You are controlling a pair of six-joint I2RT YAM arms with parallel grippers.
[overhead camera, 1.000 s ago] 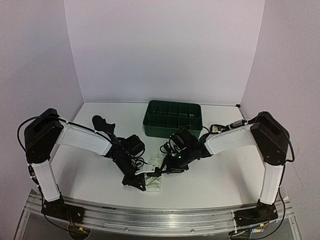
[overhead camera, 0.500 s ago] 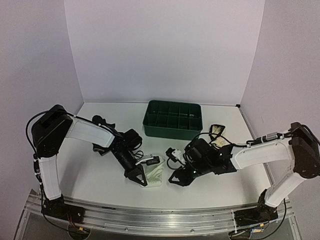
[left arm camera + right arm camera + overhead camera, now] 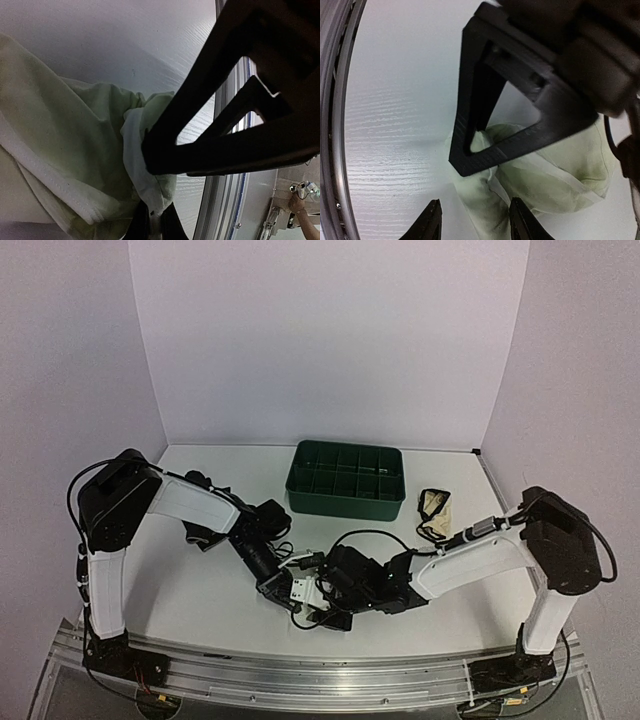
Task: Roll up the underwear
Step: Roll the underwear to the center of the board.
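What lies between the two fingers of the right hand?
A fold of the cream-white underwear, lying on the table; the right hand is open, one finger on each side. The right wrist view shows this.

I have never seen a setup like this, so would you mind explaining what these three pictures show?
These are two robot arms bolted to a white table, each ending in a two-finger gripper. The wide picture comes from a fixed camera above and behind them; the close-ups come from cameras on the two wrists. On the table lie a green compartment tray, a black garment partly behind the left arm, a cream garment with black edging to the right, and a plain cream garment near the front. The left gripper is pinched shut on the plain cream garment. The right gripper is open beside it, holding nothing.
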